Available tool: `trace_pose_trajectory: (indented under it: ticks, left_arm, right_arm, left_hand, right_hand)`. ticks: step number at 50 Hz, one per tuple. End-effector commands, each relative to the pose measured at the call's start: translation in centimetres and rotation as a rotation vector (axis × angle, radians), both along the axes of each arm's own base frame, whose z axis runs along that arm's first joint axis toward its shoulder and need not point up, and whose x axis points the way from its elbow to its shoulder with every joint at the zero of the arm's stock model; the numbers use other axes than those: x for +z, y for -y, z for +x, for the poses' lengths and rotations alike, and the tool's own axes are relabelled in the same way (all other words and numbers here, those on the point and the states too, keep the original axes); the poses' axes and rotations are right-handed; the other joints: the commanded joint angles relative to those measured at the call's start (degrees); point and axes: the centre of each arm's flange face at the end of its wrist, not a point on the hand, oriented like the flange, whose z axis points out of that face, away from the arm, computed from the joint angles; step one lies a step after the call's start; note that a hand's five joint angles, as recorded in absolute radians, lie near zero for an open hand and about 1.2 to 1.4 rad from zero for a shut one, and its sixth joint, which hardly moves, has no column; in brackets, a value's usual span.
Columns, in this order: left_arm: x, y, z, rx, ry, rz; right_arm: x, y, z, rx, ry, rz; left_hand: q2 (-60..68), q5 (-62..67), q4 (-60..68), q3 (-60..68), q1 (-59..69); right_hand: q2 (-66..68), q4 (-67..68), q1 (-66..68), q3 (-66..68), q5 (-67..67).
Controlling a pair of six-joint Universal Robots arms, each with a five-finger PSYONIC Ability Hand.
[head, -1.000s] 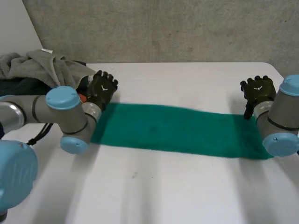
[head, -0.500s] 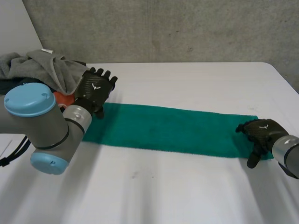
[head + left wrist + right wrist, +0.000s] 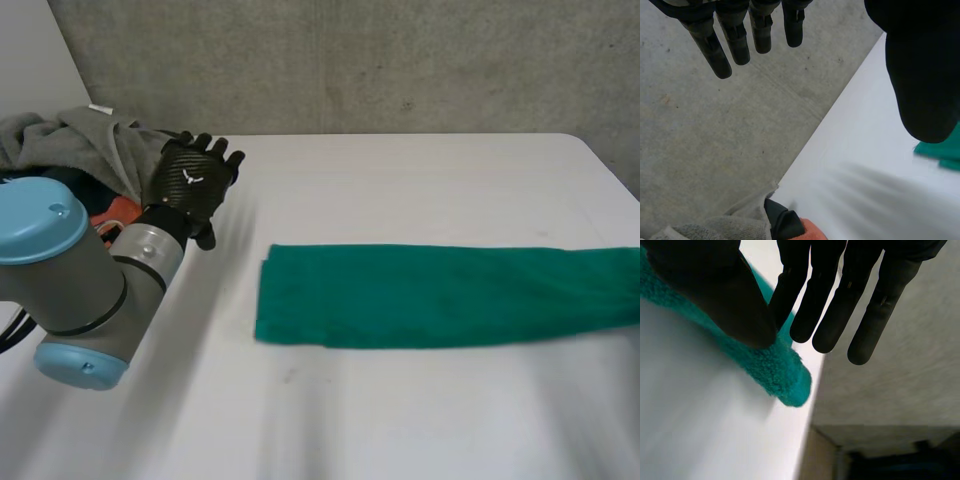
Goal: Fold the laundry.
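Note:
A long green towel (image 3: 430, 295) lies folded in a strip across the white table (image 3: 400, 180), its right end running out of the head view on the right. In the right wrist view my right hand (image 3: 715, 295) pinches that end of the towel (image 3: 775, 370) between thumb and straight fingers (image 3: 830, 310), at the table's edge. My left hand (image 3: 190, 185) hovers open above the table's left part, apart from the towel's left end and beside the laundry pile. Past the thumb of my left hand (image 3: 920, 75) a bit of the towel (image 3: 940, 152) shows.
A pile of laundry sits at the far left: a grey towel (image 3: 80, 145) over an orange piece (image 3: 115, 212) and a dark one (image 3: 782, 222). The table's back edge meets a concrete wall (image 3: 400, 60). My left arm (image 3: 70, 280) reaches over the front left.
The green towel has slid to the right, its left end drawing away from my left hand. My right hand closed on its right end and left the head view. My left hand rose toward the pile.

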Motion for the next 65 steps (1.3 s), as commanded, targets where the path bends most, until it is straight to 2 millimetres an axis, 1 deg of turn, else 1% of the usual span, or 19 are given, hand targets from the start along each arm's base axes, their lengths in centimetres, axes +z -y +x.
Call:
trace_pose_trajectory:
  ticks: [1,4,5,8,9,13,17,19,23,27,32,41,42,46,50,53,55,58,65]
  left_arm:
    - [0.2,-0.6,0.3,0.001,-0.008,0.007]
    - [0.3,-0.8,0.4,0.002,-0.029,0.017]
    - [0.4,-0.9,0.4,0.0,-0.035,0.018]
    - [0.6,-1.2,0.3,-0.003,-0.063,0.03]
    - [0.6,-1.2,0.3,-0.005,-0.07,0.034]
    - [0.7,-1.7,0.2,-0.013,-0.093,0.05]
    - [0.6,-2.2,-0.1,-0.028,-0.098,0.056]
    - [0.5,-2.7,-0.7,-0.047,-0.098,0.057]
    - [0.5,-3.3,-1.4,-0.073,-0.099,0.055]
    - [0.5,-3.9,-2.1,-0.098,-0.098,0.056]
    - [0.7,-5.2,-3.4,-0.147,-0.103,0.047]
    - [-0.4,-7.1,-6.1,-0.228,-0.093,0.065]
    - [-0.4,-7.1,-6.1,-0.229,-0.091,0.065]
    - [-0.4,-7.0,-6.1,-0.226,-0.092,0.065]
    - [-0.2,-7.0,-6.0,-0.222,-0.094,0.06]
    - [0.1,-7.1,-5.8,-0.217,-0.095,0.057]
    - [0.4,-7.1,-5.6,-0.215,-0.096,0.05]
    - [1.2,-6.9,-5.1,-0.19,-0.107,0.036]
    - [1.4,-5.7,-3.0,-0.04,-0.129,0.044]
  right_arm:
    - [2.4,-0.7,10.3,0.354,-0.063,-0.152]
    - [3.1,-2.4,14.8,0.522,-0.049,-0.232]
    - [3.5,-4.1,17.9,0.649,-0.033,-0.278]
    - [3.5,-7.4,22.3,0.846,-0.014,-0.32]
    - [3.3,-9.9,24.9,0.957,0.01,-0.329]
    - [-0.4,-15.7,29.5,1.196,0.036,-0.239]
    - [-3.5,-18.9,31.8,1.293,0.033,-0.162]
    - [-3.8,-19.0,32.1,1.289,0.032,-0.156]
    - [-3.5,-17.7,31.5,1.162,0.035,-0.154]
    - [-1.6,-15.8,29.8,0.955,0.13,-0.15]
    - [1.6,-12.7,24.2,0.73,0.409,-0.058]
    - [-1.8,-11.2,18.6,0.523,0.508,0.238]
    - [-2.4,-11.0,18.1,0.506,0.495,0.257]
    - [-4.1,-9.1,16.0,0.443,0.399,0.279]
    - [-3.2,-6.4,14.7,0.375,0.309,0.129]
    - [0.2,-6.1,16.4,0.407,0.279,-0.087]
    - [2.8,-7.6,19.1,0.511,0.295,-0.182]
    - [4.1,-10.1,22.6,0.662,0.323,-0.213]
    - [0.2,-17.9,29.8,1.039,0.332,-0.058]
  left_hand:
    - [-1.7,-2.6,-1.6,-2.0,-0.7]
    - [-1.7,-2.6,-1.6,-2.0,-0.7]
    - [-1.7,-2.6,-1.6,-2.0,-0.7]
    - [-1.7,-2.6,-1.6,-2.0,-0.7]
    - [-1.7,-2.6,-1.6,-2.0,-0.7]
    - [-1.7,-2.6,-1.6,-2.0,-0.7]
    - [-1.7,-2.6,-1.6,-2.0,-0.7]
    - [-1.7,-2.6,-1.6,-2.0,-0.7]
    - [-1.7,-2.6,-1.6,-2.0,-0.7]
    - [-1.7,-2.6,-1.6,-2.0,-0.7]
    - [-1.7,-2.6,-1.6,-2.0,-0.7]
    - [-1.7,-2.6,-1.6,-2.0,-0.7]
    - [-1.7,-2.6,-1.6,-2.0,-0.7]
    - [-1.7,-2.6,-1.6,-2.0,-0.7]
    - [-1.7,-2.6,-1.6,-2.0,-0.7]
    - [-1.7,-2.6,-1.6,-2.0,-0.7]
    - [-1.7,-2.6,-1.6,-2.0,-0.7]
    - [-1.7,-2.6,-1.6,-2.0,-0.7]
    - [-1.7,-2.6,-1.6,-2.0,-0.7]
  right_hand:
    - [12.7,11.6,15.6,12.3,13.6]
    - [12.7,11.6,15.6,12.3,13.6]
    - [12.7,11.6,15.6,12.3,13.6]
    - [12.7,11.6,15.6,12.3,13.6]
    - [12.7,11.6,15.6,12.3,13.6]
    - [12.7,11.6,15.6,12.3,13.6]
    - [12.7,11.6,15.6,12.3,13.6]
    - [12.7,11.6,15.6,12.3,13.6]
    - [-57.3,-58.4,-54.4,-57.7,-56.4]
    - [-57.3,-58.4,-54.4,-57.7,-56.4]
    - [-57.3,-58.4,-54.4,-57.7,-56.4]
    - [-56.8,-57.9,-53.9,-57.2,-55.9]
    - [-49.6,-50.7,-46.7,-50.0,-48.6]
    - [12.5,11.5,15.4,12.1,13.5]
    - [12.7,11.6,15.6,12.3,13.6]
    - [12.7,11.6,15.6,12.3,13.6]
    - [12.7,11.6,15.6,12.3,13.6]
    - [12.7,11.6,15.6,12.3,13.6]
    - [12.7,11.6,15.6,12.3,13.6]
